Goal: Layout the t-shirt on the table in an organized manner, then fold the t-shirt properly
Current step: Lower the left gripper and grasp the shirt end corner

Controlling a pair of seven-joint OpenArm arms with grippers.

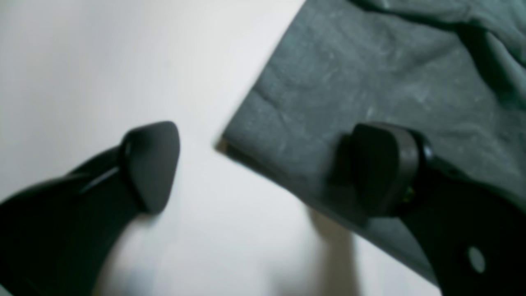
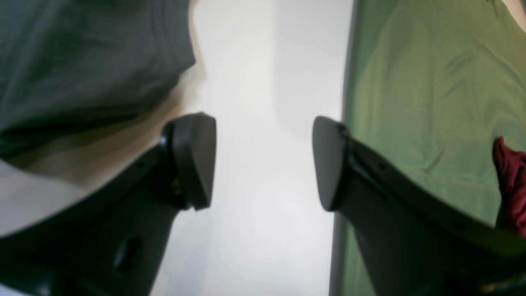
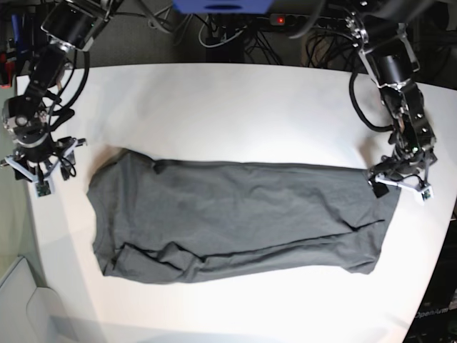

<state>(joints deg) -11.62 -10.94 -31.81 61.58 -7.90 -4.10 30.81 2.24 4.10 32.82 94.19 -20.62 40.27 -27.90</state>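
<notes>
The dark grey t-shirt (image 3: 235,218) lies stretched across the white table (image 3: 235,107), with folds along its near edge. My left gripper (image 3: 391,181) stands open at the shirt's far right corner. In the left wrist view that corner of the t-shirt (image 1: 370,82) lies between the jaws of the left gripper (image 1: 267,168): one finger (image 1: 150,164) is over bare table (image 1: 102,61), the other (image 1: 384,168) over the cloth. My right gripper (image 3: 37,171) hangs open at the table's left edge, left of the shirt. The right wrist view shows the right gripper (image 2: 263,162) over bare table (image 2: 263,82), holding nothing, with the t-shirt (image 2: 82,61) to its upper left.
Cables and equipment (image 3: 235,21) crowd the space behind the table's far edge. In the right wrist view a green surface (image 2: 431,102) lies beyond the table edge, with a dark red item (image 2: 509,185) on it. A pale container (image 3: 21,307) sits below the table's near left corner.
</notes>
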